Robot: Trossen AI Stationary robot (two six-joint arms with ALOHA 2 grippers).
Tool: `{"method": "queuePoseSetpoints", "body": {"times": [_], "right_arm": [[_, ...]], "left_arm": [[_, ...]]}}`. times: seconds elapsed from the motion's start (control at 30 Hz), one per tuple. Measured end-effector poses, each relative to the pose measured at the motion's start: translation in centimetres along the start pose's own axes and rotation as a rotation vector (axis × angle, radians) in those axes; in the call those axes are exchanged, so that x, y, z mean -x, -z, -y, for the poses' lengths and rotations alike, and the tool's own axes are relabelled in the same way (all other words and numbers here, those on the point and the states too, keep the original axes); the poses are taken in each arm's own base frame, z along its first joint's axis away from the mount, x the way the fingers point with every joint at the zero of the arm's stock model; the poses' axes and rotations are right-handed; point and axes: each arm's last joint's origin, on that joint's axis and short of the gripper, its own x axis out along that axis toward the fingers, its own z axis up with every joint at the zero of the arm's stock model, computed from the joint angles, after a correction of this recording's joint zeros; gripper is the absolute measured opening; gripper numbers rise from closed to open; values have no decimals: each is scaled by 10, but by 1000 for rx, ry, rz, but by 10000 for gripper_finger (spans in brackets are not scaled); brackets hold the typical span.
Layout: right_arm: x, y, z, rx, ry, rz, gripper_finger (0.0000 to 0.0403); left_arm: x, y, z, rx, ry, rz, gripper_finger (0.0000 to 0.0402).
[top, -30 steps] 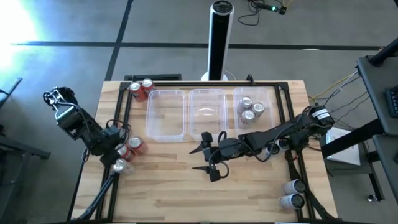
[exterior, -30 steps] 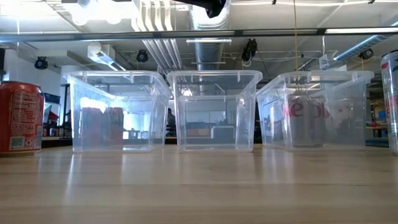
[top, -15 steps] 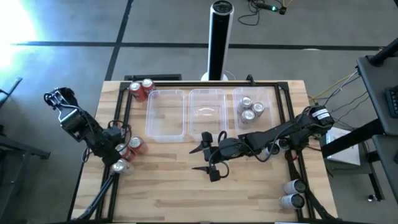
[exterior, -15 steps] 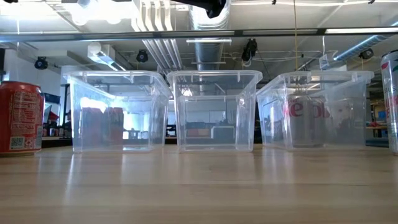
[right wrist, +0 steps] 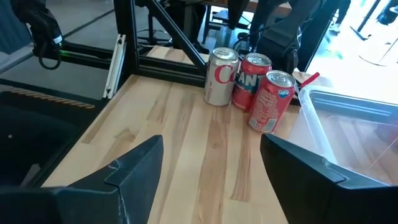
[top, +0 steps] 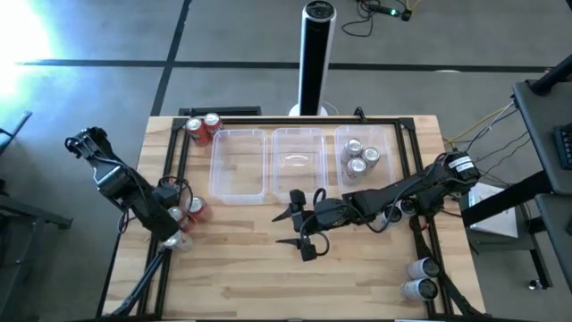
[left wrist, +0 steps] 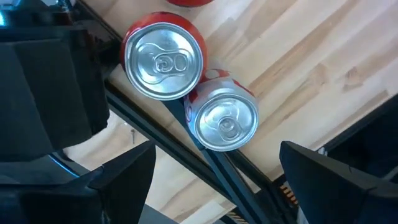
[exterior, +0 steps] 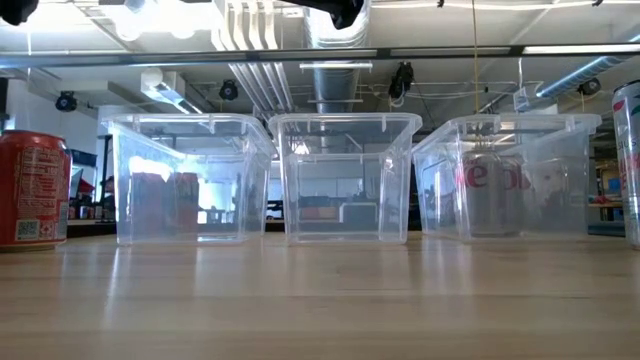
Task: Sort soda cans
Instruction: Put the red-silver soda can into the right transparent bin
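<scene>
left tool [left wrist: 211, 171] shifted over red soda cans [left wrist: 193, 87], jaws spread

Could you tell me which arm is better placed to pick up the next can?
Left: its open end effector hangs right over the red cans; the right one sits mid-table, away from any can.

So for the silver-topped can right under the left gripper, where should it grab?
Likely from straight above, fingers closing across the round body just below the rim of the lower can. It stands upright, touching a red can, so set the left gripper fingers on the two free sides.
</scene>
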Motion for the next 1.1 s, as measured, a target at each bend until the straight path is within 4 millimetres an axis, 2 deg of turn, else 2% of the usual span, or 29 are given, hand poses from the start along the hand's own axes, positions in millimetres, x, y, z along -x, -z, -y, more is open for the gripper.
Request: {"method": "queuePoseSetpoints", "body": {"times": [0.33,0.67,1.1], "right_arm": [[0,0,0,1,0,0,254],[0,0,0,1,0,-1,272],[0,0,0,1,0,-1,293]], "left_arm": [[7,3,8,119,10,-54,327],[13,3,9,147,31,-39,327],[34,6,20,244,92,-59,327]]}}
